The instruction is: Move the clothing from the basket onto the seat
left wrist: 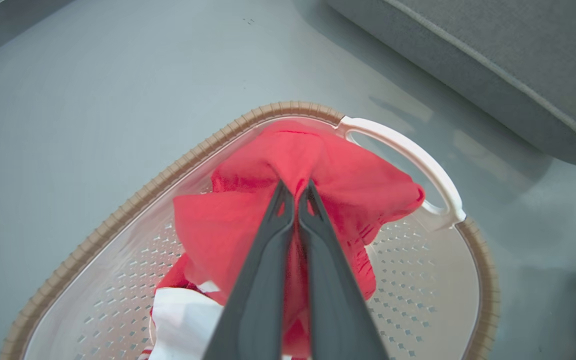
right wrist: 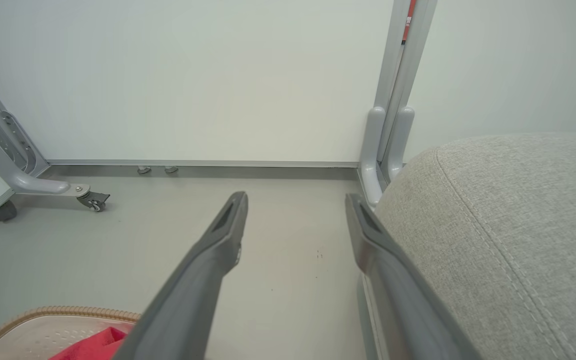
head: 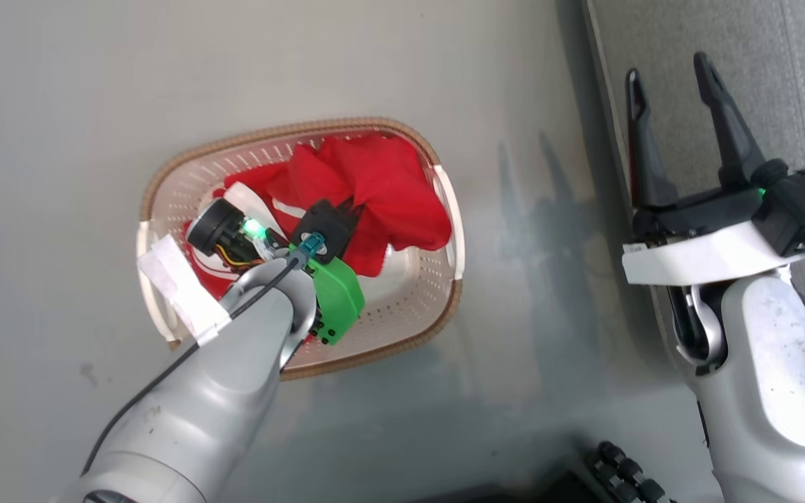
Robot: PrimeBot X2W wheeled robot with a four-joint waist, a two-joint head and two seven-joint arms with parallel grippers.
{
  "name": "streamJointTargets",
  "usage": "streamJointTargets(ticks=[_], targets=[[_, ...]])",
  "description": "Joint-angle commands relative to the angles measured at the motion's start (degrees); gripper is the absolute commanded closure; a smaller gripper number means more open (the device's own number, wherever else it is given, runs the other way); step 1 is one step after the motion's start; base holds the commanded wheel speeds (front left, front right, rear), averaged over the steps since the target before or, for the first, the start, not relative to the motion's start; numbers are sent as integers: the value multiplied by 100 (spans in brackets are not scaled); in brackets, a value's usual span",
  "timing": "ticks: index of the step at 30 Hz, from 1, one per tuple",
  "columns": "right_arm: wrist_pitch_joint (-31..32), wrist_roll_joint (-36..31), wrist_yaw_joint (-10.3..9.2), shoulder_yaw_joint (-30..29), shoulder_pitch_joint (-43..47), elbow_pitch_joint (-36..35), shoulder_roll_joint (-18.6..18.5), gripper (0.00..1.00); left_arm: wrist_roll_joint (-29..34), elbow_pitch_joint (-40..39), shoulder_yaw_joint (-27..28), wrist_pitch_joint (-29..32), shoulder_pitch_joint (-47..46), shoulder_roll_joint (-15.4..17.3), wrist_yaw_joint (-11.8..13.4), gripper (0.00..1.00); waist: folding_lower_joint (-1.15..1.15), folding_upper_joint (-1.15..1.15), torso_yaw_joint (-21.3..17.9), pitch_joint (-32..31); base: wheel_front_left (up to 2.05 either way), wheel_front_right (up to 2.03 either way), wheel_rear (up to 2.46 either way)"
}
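The cream perforated basket (head: 402, 307) with its brown rim sits on the floor, and red clothing (head: 374, 188) is heaped in its far half. My left gripper (left wrist: 296, 187) reaches down into the basket, shut on a fold of the red clothing (left wrist: 348, 175), which is bunched up around the fingertips. A garment with white panels (left wrist: 183, 320) lies lower in the basket near my wrist. My right gripper (head: 668, 77) hangs open and empty at the edge of the grey seat (head: 787, 70), with the seat cushion (right wrist: 508, 225) just beside its right finger.
A white basket handle (left wrist: 418, 165) arches close to the held fabric. Metal frame legs with castors (right wrist: 88, 197) and an upright post (right wrist: 393, 140) stand against the white wall. Bare grey floor (head: 60, 140) surrounds the basket.
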Motion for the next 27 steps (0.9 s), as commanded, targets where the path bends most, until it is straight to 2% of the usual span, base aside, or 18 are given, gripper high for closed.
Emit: streamJointTargets(ticks=[1,17,27], targets=[[-15,-50,-2,-40,129,49,-17,0,-32,-125,31,-32,144,6,-1,100,0,0,274,-505,0,0,0],[-15,-148,-2,-110,981,365,-18,0,23,-2116,735,-34,1274,42,21,100,0,0,582,-2003,0,0,0],[-15,-96,-2,-128,1481,459,-17,0,84,-3355,1293,-28,1670,41,36,100,0,0,730,-2780,0,0,0]])
